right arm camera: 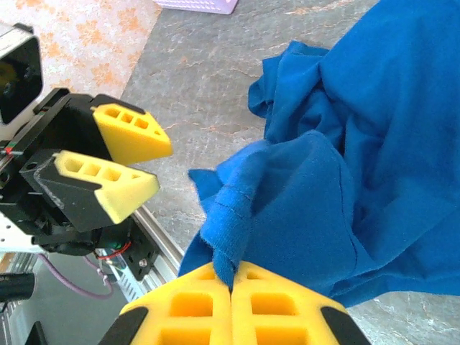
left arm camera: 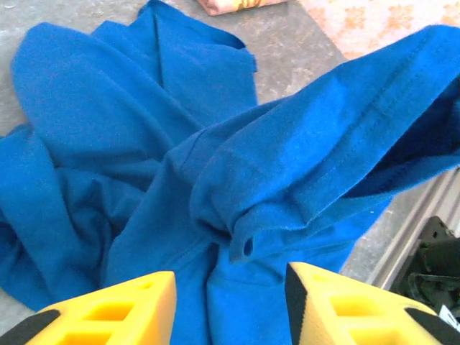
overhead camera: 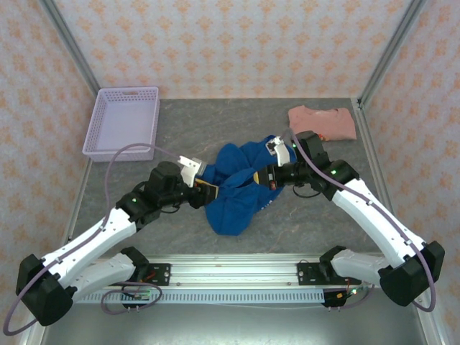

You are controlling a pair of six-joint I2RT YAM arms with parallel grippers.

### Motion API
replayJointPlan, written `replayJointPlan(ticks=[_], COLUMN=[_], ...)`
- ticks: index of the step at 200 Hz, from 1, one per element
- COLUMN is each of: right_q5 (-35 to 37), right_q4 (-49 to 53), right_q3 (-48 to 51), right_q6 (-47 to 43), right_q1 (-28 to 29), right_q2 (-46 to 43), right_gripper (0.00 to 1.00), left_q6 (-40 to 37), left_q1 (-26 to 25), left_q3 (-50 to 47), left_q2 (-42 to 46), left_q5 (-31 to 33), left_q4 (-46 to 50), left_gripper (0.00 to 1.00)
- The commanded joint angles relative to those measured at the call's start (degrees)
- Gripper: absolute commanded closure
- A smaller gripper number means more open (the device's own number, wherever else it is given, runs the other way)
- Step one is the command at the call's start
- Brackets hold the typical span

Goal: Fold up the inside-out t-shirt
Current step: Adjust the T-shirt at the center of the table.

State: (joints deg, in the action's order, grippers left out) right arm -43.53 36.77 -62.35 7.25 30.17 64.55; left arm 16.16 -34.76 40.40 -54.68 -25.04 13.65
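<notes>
Barely begun: leaves the inside-out t-shirt (overhead camera: 233, 198) bunched in a heap in the middle of the surface (overhead camera: 180, 122), unfolded, with all spreading and folding to do. Pinches a raised hem in the closed right pincer (right arm camera: 231, 279), with the left pincer (right arm camera: 161, 168) part open beside it, empty. Well clear of the lavender basket (overhead camera: 129, 91) and pink shirt (overhead camera: 323, 121) at the back.

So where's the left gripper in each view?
Top external: left gripper left of centre, at the blue t-shirt's left edge.
Left wrist: left gripper along the bottom, blue t-shirt beyond.
Right wrist: left gripper at left, open.
Shared landmark: the blue t-shirt.
</notes>
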Motion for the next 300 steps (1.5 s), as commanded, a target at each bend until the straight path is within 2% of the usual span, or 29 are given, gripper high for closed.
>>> replayJointPlan(ticks=[1,31,75,109,130,159,167,175,201,224,243,269,300], right_q5=[-1.2,-1.1,-1.3,-1.7,-1.3,1.0,3.0,6.2,20.0,24.3,25.2,30.4,35.7], right_q4=[0.9,1.3,1.3,0.8,0.7,3.1,4.7,6.8,14.7,16.2,14.8,16.1,17.2], right_q3=[0.5,0.3,0.6,1.2,1.6,1.3,0.7,-0.2,-4.8,-7.0,-7.3,-7.5,-4.2], right_q6=[-2.1,-1.8,-1.8,-1.3,-1.3,-2.8,-3.5,-4.3,-6.0,-6.6,-5.8,-4.8,-2.6], right_q1=[-0.1,-0.1,0.0,-0.1,0.0,-0.1,0.0,-0.1,0.2,1.1,1.5,1.6,1.6], right_q2=[-0.9,-1.0,-0.9,-1.1,-1.4,-1.4,-1.5,-1.4,-0.4,-0.2,0.1,2.1,2.7], right_gripper=[1.0,1.0,1.0,1.0,1.0,1.0,1.0,1.0,1.0,1.0,1.0,1.0,1.0], left_q6=[-2.8,-6.2,-7.8,-10.4,-10.8,-9.0,-8.0,-6.7,1.3,7.5,7.3,6.0,1.4], left_q1=[-2.2,-6.9,-7.7,-7.7,-7.6,-7.4,-7.2,-6.7,-3.9,-1.0,-0.9,-1.3,-7.3], left_q3=[3.2,5.5,9.5,13.0,14.7,16.4,16.8,17.2,16.5,14.9,14.6,13.0,13.7], left_q2=[-1.7,-4.8,-10.9,-16.4,-18.7,-19.6,-19.5,-19.1,-14.7,-10.1,-8.5,-8.3,-11.6], left_q5=[4.3,7.4,15.7,13.6,11.8,11.1,11.2,11.4,13.1,13.0,10.4,1.4,-2.7], left_q4=[3.5,5.0,5.6,4.8,4.0,2.1,2.2,2.4,3.3,4.4,6.2,4.1,3.8], left_gripper=[0.51,0.39,0.38,0.4,0.51,0.81,0.9,0.95,1.0,1.0,1.0,1.0,1.0])
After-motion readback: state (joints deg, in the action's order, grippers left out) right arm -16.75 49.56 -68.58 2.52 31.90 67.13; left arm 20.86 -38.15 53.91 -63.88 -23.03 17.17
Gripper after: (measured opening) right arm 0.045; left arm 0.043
